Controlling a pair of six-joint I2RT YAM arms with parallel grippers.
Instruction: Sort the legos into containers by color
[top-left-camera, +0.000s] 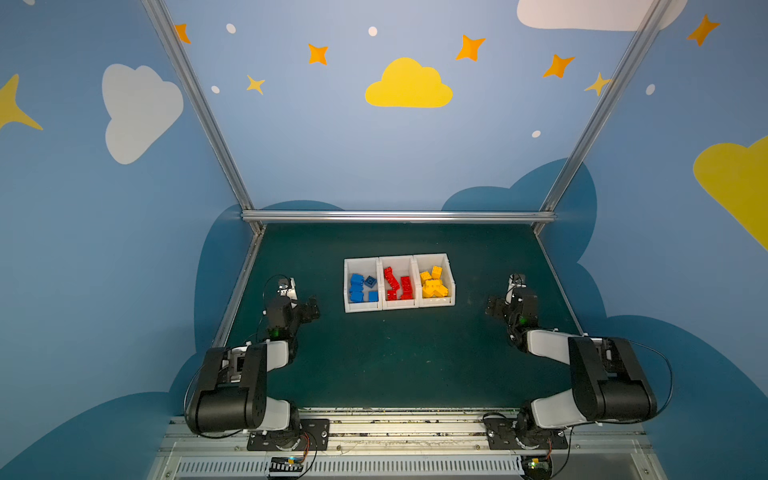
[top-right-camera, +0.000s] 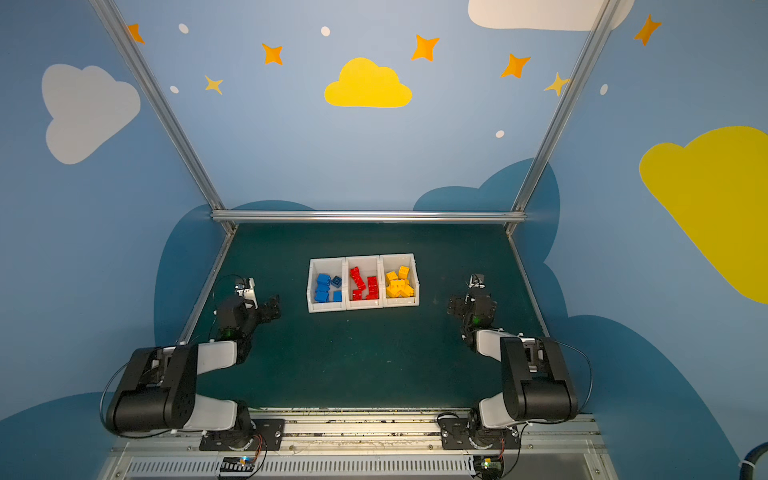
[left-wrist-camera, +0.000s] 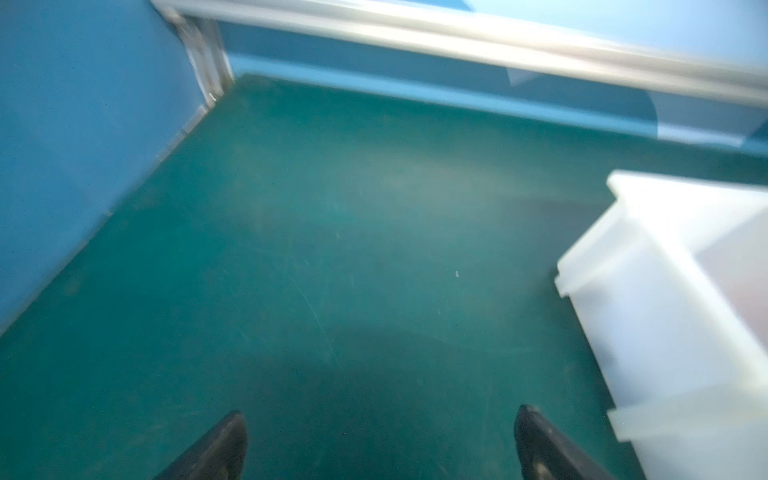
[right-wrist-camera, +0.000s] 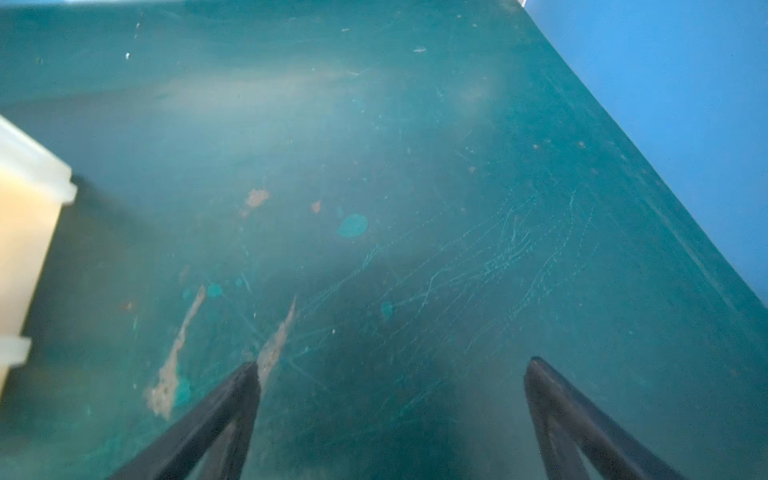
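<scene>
Three white containers (top-left-camera: 363, 308) (top-right-camera: 328, 308) stand joined in a row at mid-table. Blue legos (top-left-camera: 357, 286) (top-right-camera: 322, 286) lie in the left one, red legos (top-left-camera: 398, 284) (top-right-camera: 365, 284) in the middle one, and yellow legos (top-left-camera: 434, 283) (top-right-camera: 400, 283) in the right one. My left gripper (top-left-camera: 311, 308) (top-right-camera: 272, 309) (left-wrist-camera: 380, 415) hovers left of the row, open and empty over bare mat. To the right of the row my right gripper (top-left-camera: 492, 305) (top-right-camera: 455, 305) (right-wrist-camera: 392, 363) is open and empty too. A container wall (left-wrist-camera: 665, 291) (right-wrist-camera: 25, 232) shows at the edge of each wrist view.
The dark green mat (top-left-camera: 395, 365) has scuffs and paint spots (right-wrist-camera: 353, 224). An aluminium rail (top-left-camera: 399, 216) runs along the back, and blue walls close in the sides. Both arm bases sit on the front rail (top-left-camera: 407, 432).
</scene>
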